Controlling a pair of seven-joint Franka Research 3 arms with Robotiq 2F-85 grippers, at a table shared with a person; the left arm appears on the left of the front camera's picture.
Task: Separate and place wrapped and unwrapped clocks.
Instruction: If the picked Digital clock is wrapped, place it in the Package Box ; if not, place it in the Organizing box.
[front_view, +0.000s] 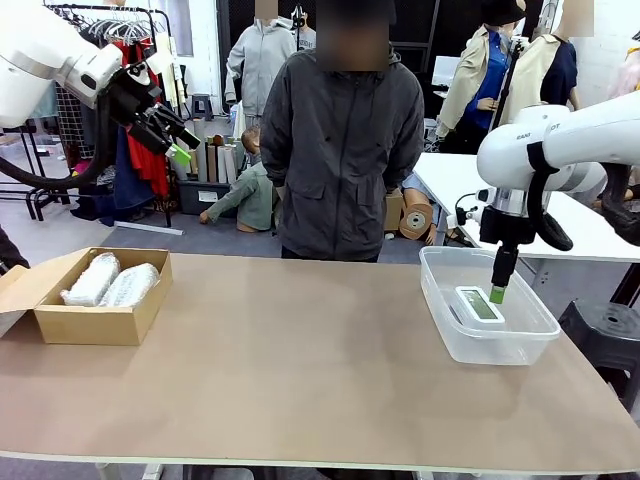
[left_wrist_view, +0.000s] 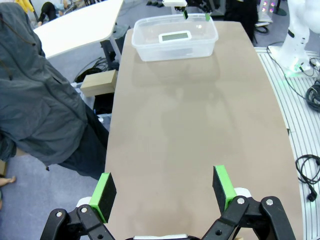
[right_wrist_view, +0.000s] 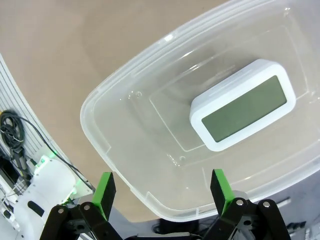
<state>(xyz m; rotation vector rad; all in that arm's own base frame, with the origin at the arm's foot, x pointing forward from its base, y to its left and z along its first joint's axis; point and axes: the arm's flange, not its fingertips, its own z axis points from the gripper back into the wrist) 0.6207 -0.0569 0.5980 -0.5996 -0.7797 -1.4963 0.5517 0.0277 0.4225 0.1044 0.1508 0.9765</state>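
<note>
Finishing the sorting: bare clock (front_view: 480, 304) lying flat in the clear tub (front_view: 440, 300), two wrapped clocks (front_view: 110, 280) resting in the cardboard box (front_view: 90, 325). Hanging spread and empty, right tool (front_view: 497, 294) over the tub, left tool (front_view: 180, 145) raised high. Probably only needing to pull away.

The brown table (front_view: 300, 360) is faced across by the front view; it is overlooked lengthwise from high by the left wrist view, whose far clear plastic tub (left_wrist_view: 175, 45) is seen closely from above by the right wrist view.

White clock (right_wrist_view: 242, 106) w/ grey-green screen, clear tub (right_wrist_view: 125, 145); brown cardboard box (front_view: 95, 322); tan table (front_view: 300, 370); person's jacket (front_view: 340, 150) dk grey.
</note>
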